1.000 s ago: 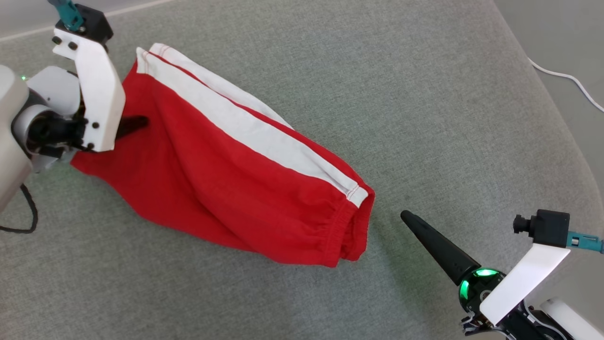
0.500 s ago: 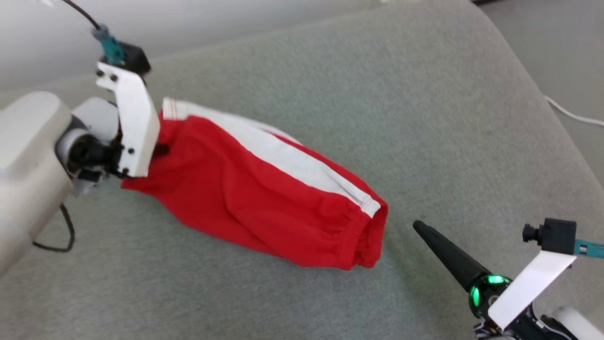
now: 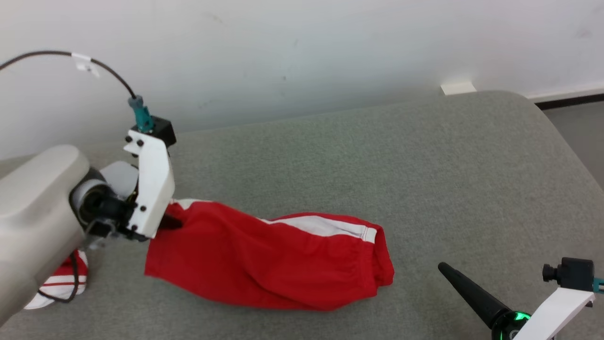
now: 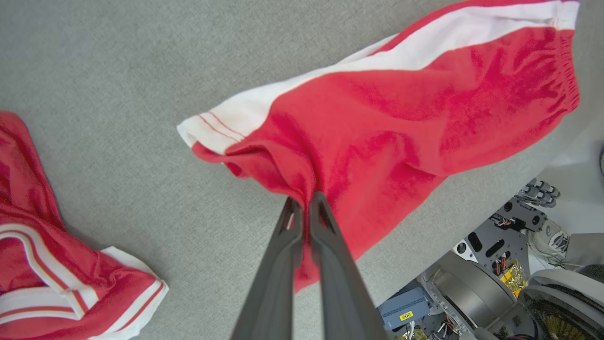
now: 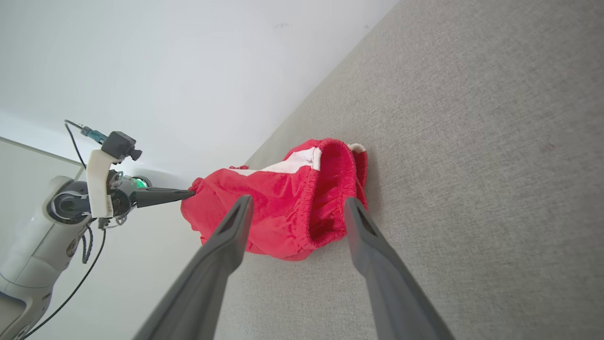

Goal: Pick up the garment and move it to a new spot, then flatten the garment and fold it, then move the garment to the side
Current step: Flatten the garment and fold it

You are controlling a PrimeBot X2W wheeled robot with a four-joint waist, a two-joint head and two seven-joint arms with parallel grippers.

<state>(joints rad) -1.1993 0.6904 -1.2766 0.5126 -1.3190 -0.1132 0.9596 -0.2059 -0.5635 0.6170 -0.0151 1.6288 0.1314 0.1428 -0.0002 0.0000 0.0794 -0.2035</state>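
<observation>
— Location of the shorts [image 3: 283, 264]?
— Stretched sideways across the grey cushion [image 3: 377, 156], red with a white stripe along the upper edge. Elastic waistband end at the right, hem end at the left.
— Left gripper [image 4: 304, 200]?
— Closed tight on a fold of red cloth near the hem end, fingers side by side with no gap. Creases running from the pinch out across the leg.
— Lifted or flat?
— Hem end raised a little at the pinch, going by the right wrist view; waistband end down on the cushion.
— Right gripper [image 5: 298, 203]?
— Jaws spread wide, holding nothing. Low at the right of the head view, near the waistband end, not touching it. Waistband opening facing those fingers.
— Anything else on the cushion?
— Second piece of clothing [image 4: 56, 283], red with white bands, bunched beside the left arm, apart from the shorts.
— Around it all?
— White wall [image 3: 302, 56] along the far edge of the cushion; black cable [image 3: 108, 71] arching down to the left wrist; grey machinery [image 4: 476, 288] past the cushion's near edge in the left wrist view.
</observation>
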